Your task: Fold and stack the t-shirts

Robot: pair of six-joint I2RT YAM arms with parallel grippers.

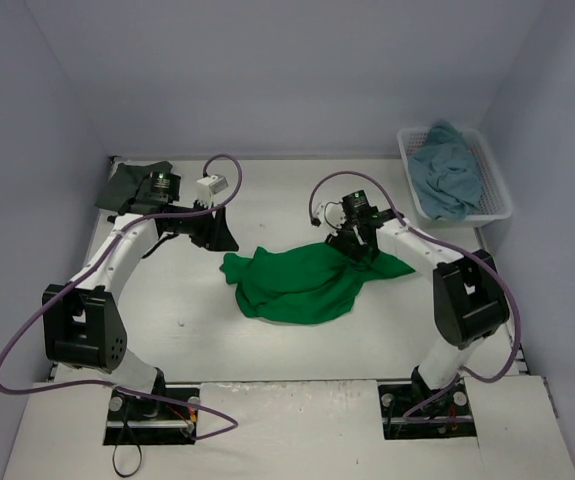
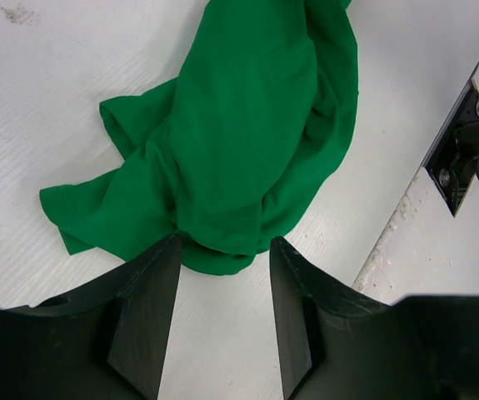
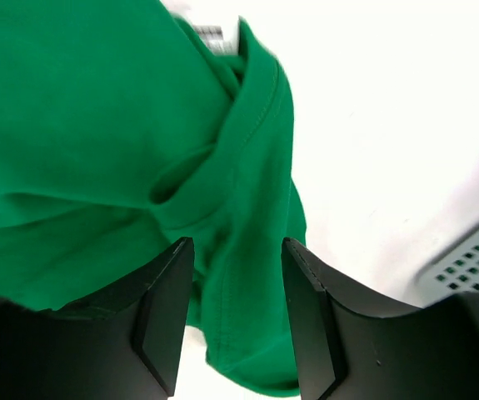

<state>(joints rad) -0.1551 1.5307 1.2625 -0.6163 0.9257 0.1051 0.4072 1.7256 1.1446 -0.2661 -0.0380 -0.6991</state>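
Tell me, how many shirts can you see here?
3. A green shirt lies crumpled in the middle, a dark grey shirt sits at the far left corner, and a teal-blue shirt is heaped in the white basket at far right. Others may hide under it.

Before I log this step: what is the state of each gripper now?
Left gripper: open, holding nothing.
Right gripper: open, green t-shirt under its jaws, not gripped.
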